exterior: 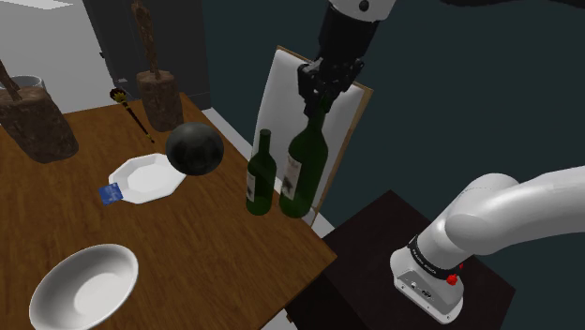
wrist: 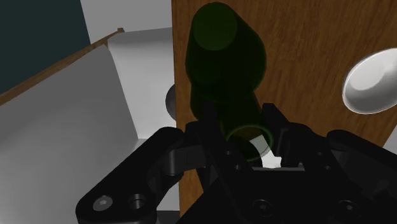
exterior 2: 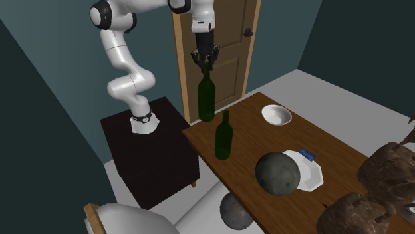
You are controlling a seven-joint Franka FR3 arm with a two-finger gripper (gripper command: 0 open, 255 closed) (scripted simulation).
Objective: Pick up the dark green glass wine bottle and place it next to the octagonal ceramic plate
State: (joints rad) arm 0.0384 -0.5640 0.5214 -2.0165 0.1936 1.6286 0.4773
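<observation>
Pincer: your gripper (exterior: 316, 105) is closed on the neck of the dark green wine bottle (exterior: 305, 167), one black finger on each side just under the mouth.
Task bottle: it hangs upright, well apart from the octagonal plate (exterior: 141, 180), at the table's edge on the stand's side; you cannot tell whether its base clears the wood.
Labels: you can see a pale label (exterior: 292, 178) on the held bottle, with no writing you can read (the same goes for its twin).
Second bottle: a matching green bottle (exterior: 262, 176) stands on the table between the plate and the held one, just beside the latter.
Blue item: a small blue thing (exterior: 111, 193) touches the plate's rim on the side away from the bottles; its print is too small to read.
Sphere: a dark mottled ball (exterior: 194, 148) sits against the plate, on its bottle side.
Bowl: a white bowl (exterior: 84, 286) lies well apart from the plate, near another table edge.
Brown lumps: rough brown pieces (exterior: 37, 127) stand beyond the plate, far from the bottles.
Surface: you are working over a brown wood-grain table (exterior: 206, 244).
Room: dark teal walls (exterior 2: 53, 100), a pale floor (exterior 2: 292, 83), a wooden door (exterior 2: 226, 33) behind the arm, and the dark stand (exterior 2: 149, 166) beside the table.
</observation>
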